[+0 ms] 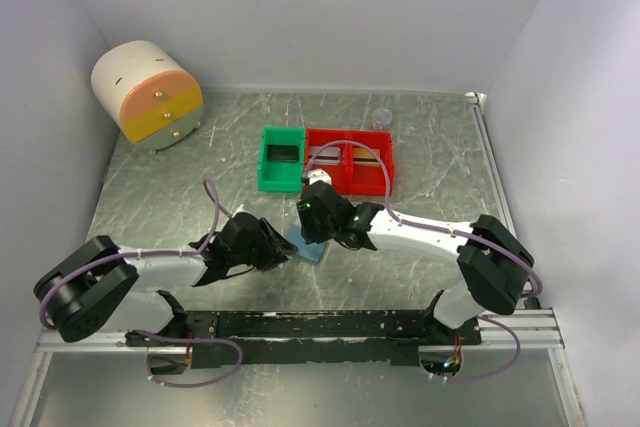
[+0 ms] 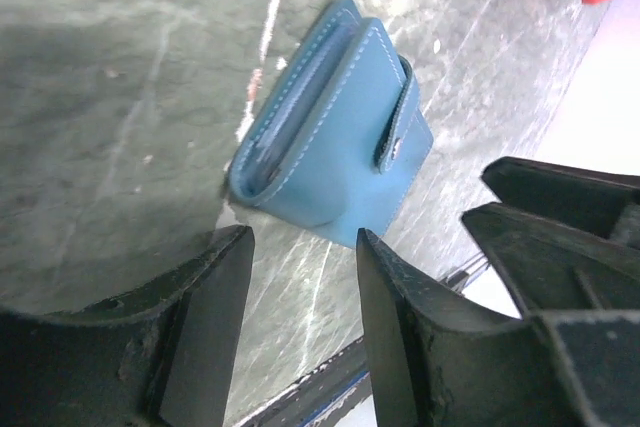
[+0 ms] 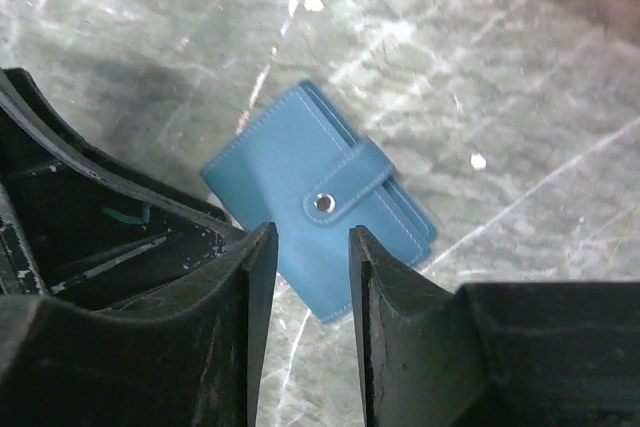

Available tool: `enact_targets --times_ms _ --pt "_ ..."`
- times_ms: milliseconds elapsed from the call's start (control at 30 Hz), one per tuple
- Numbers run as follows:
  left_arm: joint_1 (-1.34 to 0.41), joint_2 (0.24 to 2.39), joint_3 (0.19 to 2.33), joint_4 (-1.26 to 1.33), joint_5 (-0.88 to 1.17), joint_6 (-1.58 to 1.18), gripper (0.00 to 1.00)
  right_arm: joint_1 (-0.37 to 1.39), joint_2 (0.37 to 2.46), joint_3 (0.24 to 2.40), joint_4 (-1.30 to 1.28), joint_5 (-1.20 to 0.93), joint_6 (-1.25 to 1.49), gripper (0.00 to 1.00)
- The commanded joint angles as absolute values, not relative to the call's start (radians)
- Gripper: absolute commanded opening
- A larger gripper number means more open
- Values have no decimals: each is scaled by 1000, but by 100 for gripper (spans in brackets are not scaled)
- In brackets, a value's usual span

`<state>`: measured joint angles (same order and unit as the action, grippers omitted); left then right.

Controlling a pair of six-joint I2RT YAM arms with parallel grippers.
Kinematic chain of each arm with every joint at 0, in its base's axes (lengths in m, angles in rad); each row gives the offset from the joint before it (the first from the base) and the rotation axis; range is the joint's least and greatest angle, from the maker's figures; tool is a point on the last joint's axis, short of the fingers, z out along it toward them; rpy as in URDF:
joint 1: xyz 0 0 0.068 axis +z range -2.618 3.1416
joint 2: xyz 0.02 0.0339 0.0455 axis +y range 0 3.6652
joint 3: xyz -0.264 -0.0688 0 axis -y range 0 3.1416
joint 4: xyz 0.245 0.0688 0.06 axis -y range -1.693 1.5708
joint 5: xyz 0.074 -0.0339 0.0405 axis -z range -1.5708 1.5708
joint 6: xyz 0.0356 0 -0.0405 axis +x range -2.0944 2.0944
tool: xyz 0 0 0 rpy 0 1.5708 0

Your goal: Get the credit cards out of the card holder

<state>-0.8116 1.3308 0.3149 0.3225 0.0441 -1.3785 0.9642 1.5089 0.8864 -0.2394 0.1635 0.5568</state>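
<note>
The card holder (image 1: pixel 306 245) lies flat and snapped shut near the middle of the bench (image 1: pixel 180 197), with the green bin (image 1: pixel 268 162) and red bin (image 1: pixel 388 172) apart from it at its 12 o'clock. In the top view the left gripper (image 2: pixel 300 247) sits just at its 9 o'clock, fingers (image 2: pixel 215 297) parted to a middling gap with nothing between them. The right gripper (image 3: pixel 312 242) hangs over its 1 o'clock edge, fingers (image 3: pixel 385 287) narrowly apart and empty.

Card holder (image 1: pixel 306 244) on table (image 1: pixel 150 207) — bins (image 1: pixel 365 189) behind
</note>
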Motion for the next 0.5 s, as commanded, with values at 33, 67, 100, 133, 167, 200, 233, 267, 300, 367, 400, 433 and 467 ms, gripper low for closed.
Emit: enact_targets --times_ms 33,67,100,133,167,200,233,267,300,367,400,433,467 --pt "-816 1266 283 248 -84 -1424 60 968 1592 973 -273 146 443 37" --pt "-816 1266 284 253 -85 -1422 61 968 1612 986 -283 144 441 37" --pt "-815 1271 288 262 -82 -1418 61 969 1635 993 -292 145 444 37" --pt "-815 1284 293 271 -76 -1413 62 970 1654 995 -303 148 448 37" --pt "-816 1306 301 280 -69 -1410 62 972 1670 994 -321 162 457 37" --pt "-815 1323 309 288 -62 -1409 62 973 1683 993 -329 175 468 37" --pt "-816 1342 314 296 -54 -1408 61 973 1689 980 -331 182 471 37" --pt "-815 1358 320 307 -45 -1408 61 973 1695 964 -325 181 469 37" --pt "-815 1372 323 321 -39 -1410 61 973 1700 946 -314 175 464 38" --pt "-816 1393 323 341 -27 -1411 60 973 1732 931 -307 171 443 39" --pt "-815 1403 324 348 -23 -1413 60 972 1750 938 -320 187 439 39" --pt "-815 1411 324 353 -20 -1409 59 975 1766 946 -336 212 439 39" --pt "-815 1419 330 350 -17 -1406 57 975 1776 950 -346 235 439 39"
